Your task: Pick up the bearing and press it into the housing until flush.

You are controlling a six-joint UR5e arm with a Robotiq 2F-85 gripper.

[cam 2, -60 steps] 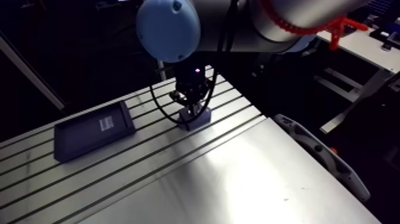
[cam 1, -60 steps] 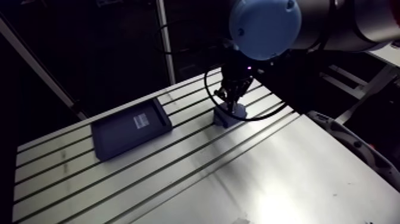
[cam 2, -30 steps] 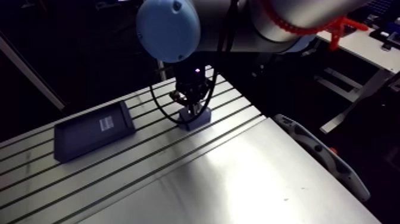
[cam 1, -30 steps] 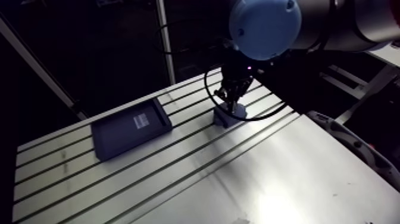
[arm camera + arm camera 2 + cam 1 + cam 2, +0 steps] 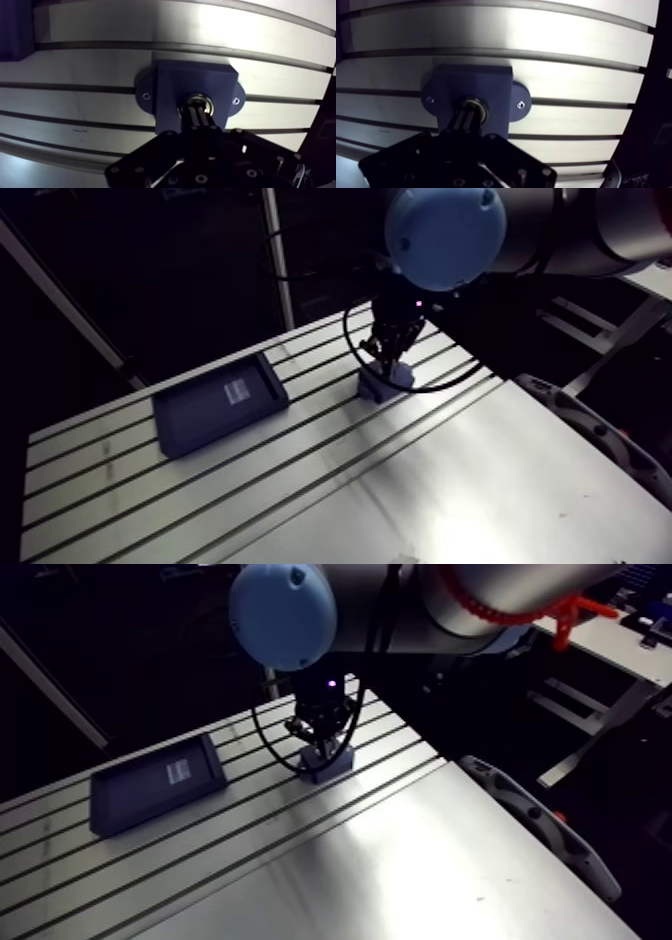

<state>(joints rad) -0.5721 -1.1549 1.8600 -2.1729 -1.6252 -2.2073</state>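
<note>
A dark blue housing (image 5: pixel 195 80) with two screw ears is fixed on the slotted table (image 5: pixel 90 105). The metal bearing (image 5: pixel 206 99) sits in the housing's round bore, and its shiny rim shows around the fingertips. My gripper (image 5: pixel 198 108) comes straight down onto it, fingers shut together with their tips resting on the bearing. I cannot tell how deep the bearing sits. In the arm view the gripper (image 5: pixel 391 353) stands upright over the housing (image 5: pixel 388 381) near the table's far edge.
A flat dark blue tray (image 5: pixel 218 402) with a white label lies to the left of the housing; its corner (image 5: pixel 15 30) shows in the wrist view. A smooth metal sheet (image 5: pixel 480 488) covers the near right part of the table.
</note>
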